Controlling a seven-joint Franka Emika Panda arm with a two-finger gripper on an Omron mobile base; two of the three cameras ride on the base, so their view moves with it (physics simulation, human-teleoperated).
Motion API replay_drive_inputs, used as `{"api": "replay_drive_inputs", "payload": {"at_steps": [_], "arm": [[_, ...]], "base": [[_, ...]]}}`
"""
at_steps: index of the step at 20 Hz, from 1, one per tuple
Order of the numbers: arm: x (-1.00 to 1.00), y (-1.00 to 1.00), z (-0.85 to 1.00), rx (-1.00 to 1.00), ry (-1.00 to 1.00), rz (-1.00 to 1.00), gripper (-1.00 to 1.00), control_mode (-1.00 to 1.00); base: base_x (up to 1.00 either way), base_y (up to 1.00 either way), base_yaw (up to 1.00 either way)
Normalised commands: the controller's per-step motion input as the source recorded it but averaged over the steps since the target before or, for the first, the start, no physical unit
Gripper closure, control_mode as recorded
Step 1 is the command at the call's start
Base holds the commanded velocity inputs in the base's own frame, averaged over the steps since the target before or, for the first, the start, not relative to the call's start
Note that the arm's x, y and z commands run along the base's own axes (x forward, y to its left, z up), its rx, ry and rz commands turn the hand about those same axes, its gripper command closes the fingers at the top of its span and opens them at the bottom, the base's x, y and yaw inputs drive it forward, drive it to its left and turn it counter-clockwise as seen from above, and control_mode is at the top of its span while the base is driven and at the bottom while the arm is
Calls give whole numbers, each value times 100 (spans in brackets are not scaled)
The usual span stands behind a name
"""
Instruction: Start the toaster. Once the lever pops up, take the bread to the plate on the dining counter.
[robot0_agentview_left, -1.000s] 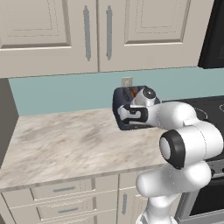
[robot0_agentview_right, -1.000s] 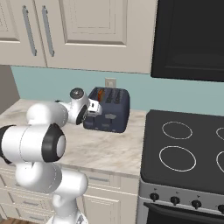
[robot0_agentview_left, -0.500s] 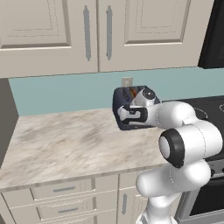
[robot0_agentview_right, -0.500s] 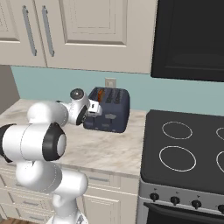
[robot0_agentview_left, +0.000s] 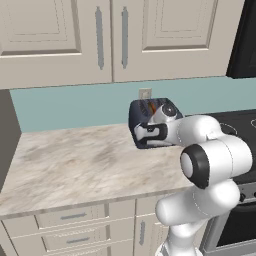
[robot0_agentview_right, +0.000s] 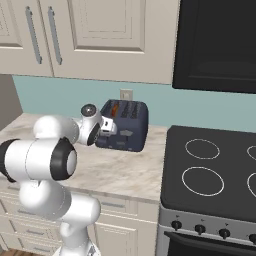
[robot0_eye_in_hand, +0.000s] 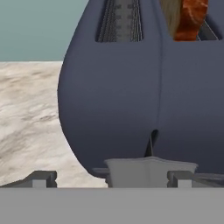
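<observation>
Basically jaws spread wide, holding nothing, pressed up close to the end face of the toaster (robot0_eye_in_hand: 131, 87) down low; a pale lever tab (robot0_eye_in_hand: 151, 168) sits between the fingertips (robot0_eye_in_hand: 41, 178). Toaster stands on the marbled table (robot0_agentview_left: 75, 160) by the teal wall, just left of the stove (robot0_agentview_right: 210, 175). Bread (robot0_eye_in_hand: 188, 17) sits in one top slot, other slot empty.

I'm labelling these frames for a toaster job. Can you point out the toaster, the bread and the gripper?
toaster (robot0_agentview_right: 131, 131): right base view, on its dark front side.
bread (robot0_eye_in_hand: 189, 18): hand view, on the slice's browned face in the right slot.
gripper (robot0_eye_in_hand: 109, 178): hand view, midway between the open jaws' tips.
</observation>
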Motion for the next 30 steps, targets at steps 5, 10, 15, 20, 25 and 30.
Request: {"api": "replay_drive_inputs", "payload": {"at_steps": [5,10,15,20,25,30], "arm": [[0,0,-17,0,0,0,-100,-100],[0,0,-15,0,0,0,-100,-100],[0,0,-15,0,0,0,-100,-100],[0,0,-12,0,0,0,-100,-100],[0,0,-11,0,0,0,-100,-100],[0,0,-11,0,0,0,-100,-100]], "base": [[0,0,0],[0,0,0],[0,0,0],[0,0,0],[0,0,0],[0,0,0]]}}
